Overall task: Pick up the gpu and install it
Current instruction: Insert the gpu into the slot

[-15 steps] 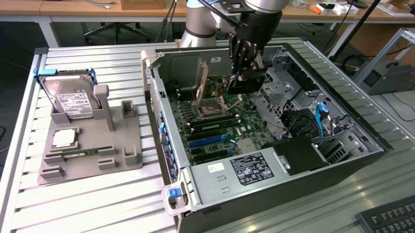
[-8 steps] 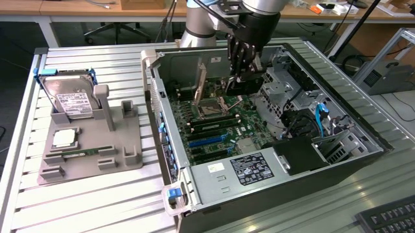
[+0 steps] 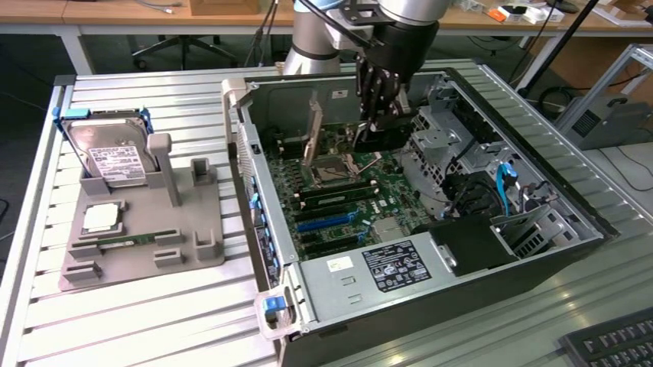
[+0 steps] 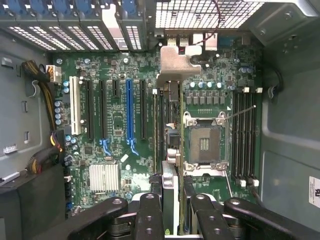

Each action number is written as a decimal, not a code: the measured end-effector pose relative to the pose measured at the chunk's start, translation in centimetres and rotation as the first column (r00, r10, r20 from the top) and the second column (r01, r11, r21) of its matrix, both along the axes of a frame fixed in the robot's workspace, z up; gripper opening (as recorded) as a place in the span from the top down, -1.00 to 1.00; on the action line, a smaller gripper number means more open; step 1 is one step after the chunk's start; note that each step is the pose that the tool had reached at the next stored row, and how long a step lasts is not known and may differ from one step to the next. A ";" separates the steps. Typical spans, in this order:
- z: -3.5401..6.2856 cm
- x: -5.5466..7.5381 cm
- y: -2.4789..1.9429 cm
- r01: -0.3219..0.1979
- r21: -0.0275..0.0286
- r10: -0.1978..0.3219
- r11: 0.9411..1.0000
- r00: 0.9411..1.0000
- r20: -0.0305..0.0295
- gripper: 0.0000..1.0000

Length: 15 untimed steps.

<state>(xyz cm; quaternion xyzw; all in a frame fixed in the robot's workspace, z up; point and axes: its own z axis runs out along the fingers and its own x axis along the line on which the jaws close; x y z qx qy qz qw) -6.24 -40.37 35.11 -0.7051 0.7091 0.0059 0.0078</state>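
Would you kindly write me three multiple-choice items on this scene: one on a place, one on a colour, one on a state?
1. Where is the gpu?
A) on the floor
B) in the claw, over the motherboard
C) in a drawer

2. What colour is the holder carrying the hard drive?
A) red
B) grey
C) yellow

3. How is the computer case?
A) open
B) closed
C) upside down

Answers: B, the claw grips the card edge-on above the board; B, the holder is plainly grey; A, the inside lies exposed.
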 end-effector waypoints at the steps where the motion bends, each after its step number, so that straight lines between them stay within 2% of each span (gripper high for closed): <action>1: -0.02 -0.1 -0.03 0.000 0.000 0.000 1.000 1.000 0.000 0.47; 6: -0.16 -0.3 -0.27 0.000 0.000 0.000 1.000 1.000 0.000 0.47; 15: -0.42 -0.8 -1.26 0.000 0.000 0.000 1.000 1.000 0.000 0.47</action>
